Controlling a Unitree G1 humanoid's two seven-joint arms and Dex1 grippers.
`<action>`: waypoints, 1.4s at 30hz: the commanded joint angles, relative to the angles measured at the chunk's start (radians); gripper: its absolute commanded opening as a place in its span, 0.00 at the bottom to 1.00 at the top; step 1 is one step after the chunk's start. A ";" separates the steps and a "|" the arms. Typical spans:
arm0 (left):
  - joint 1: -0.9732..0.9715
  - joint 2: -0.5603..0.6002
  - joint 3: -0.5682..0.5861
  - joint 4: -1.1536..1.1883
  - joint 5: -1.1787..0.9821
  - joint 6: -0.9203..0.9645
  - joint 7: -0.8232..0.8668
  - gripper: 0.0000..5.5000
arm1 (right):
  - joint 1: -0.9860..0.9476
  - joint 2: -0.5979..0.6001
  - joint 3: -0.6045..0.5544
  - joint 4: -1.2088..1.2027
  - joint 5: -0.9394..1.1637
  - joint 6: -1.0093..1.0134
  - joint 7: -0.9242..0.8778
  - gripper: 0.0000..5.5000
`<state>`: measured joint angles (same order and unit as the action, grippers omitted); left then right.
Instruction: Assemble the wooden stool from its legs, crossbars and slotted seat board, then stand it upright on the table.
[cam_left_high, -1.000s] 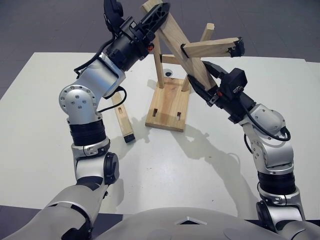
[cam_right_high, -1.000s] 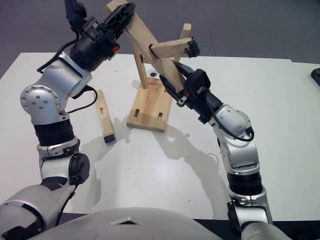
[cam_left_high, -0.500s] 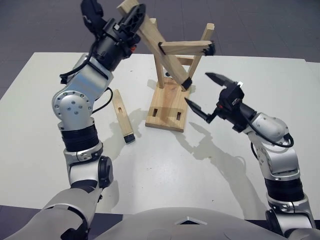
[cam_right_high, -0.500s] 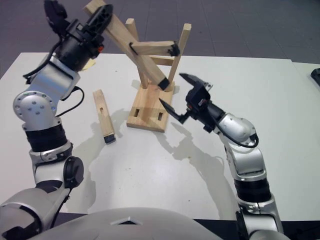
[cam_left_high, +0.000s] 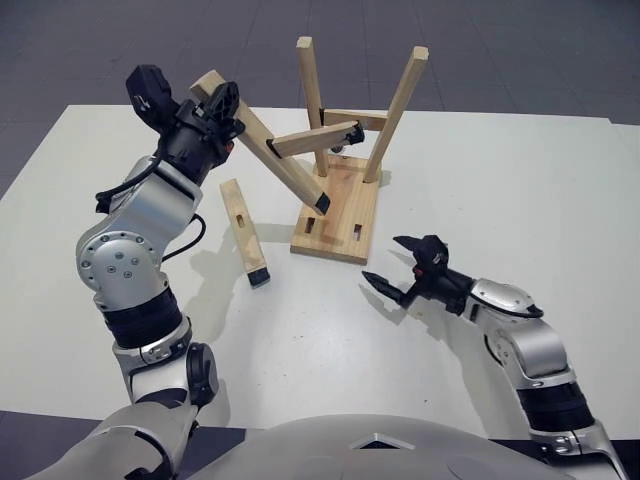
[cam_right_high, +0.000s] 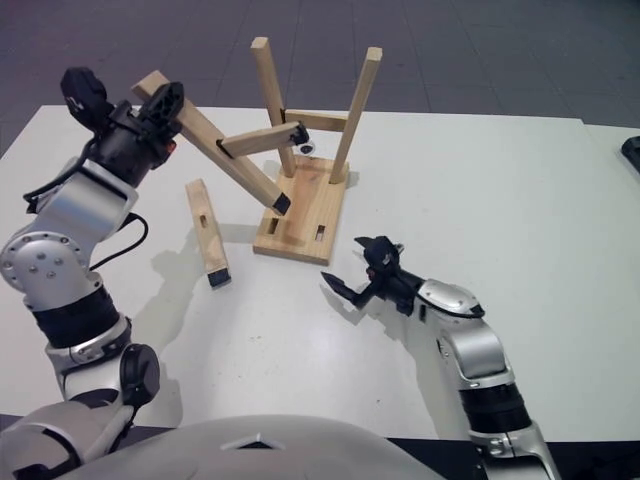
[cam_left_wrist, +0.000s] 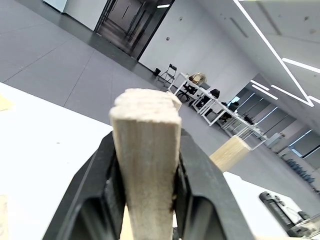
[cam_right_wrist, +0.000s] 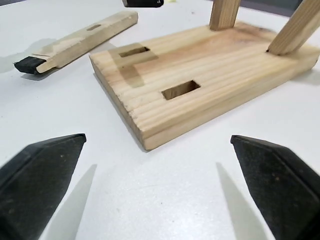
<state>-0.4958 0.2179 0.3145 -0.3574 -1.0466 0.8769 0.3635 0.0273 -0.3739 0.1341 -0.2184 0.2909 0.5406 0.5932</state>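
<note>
A leg (cam_left_high: 270, 160) pinched by the left gripper (cam_left_high: 222, 105) is seemingly being seated into the slot (cam_left_high: 313, 224) of the board (cam_left_high: 345, 190) beyond it, right gripper (cam_left_high: 381, 258) spread nearby.

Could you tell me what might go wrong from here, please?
1. The left gripper holds the leg tilted, by its top end; its foot may miss the free slots in the board.
2. That leg's crossbar reaches toward the standing legs and could knock them.
3. The right gripper is open, off the board, which may slide.
</note>
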 joint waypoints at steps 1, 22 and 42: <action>0.003 -0.014 -0.052 0.011 0.062 -0.001 -0.001 0.19 | -0.027 0.097 0.010 -0.010 0.023 0.090 -0.095 0.98; 0.060 -0.021 -0.074 -0.021 0.227 -0.019 -0.081 0.19 | -0.050 0.154 -0.007 -0.031 0.022 0.143 -0.178 0.98; 0.030 -0.044 -0.035 -0.066 0.200 0.052 -0.038 0.19 | -0.048 0.192 -0.052 -0.047 0.031 0.136 -0.238 0.98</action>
<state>-0.4533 0.1768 0.2757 -0.4091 -0.8484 0.9140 0.3171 -0.0168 -0.1894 0.0881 -0.2592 0.3138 0.6717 0.3626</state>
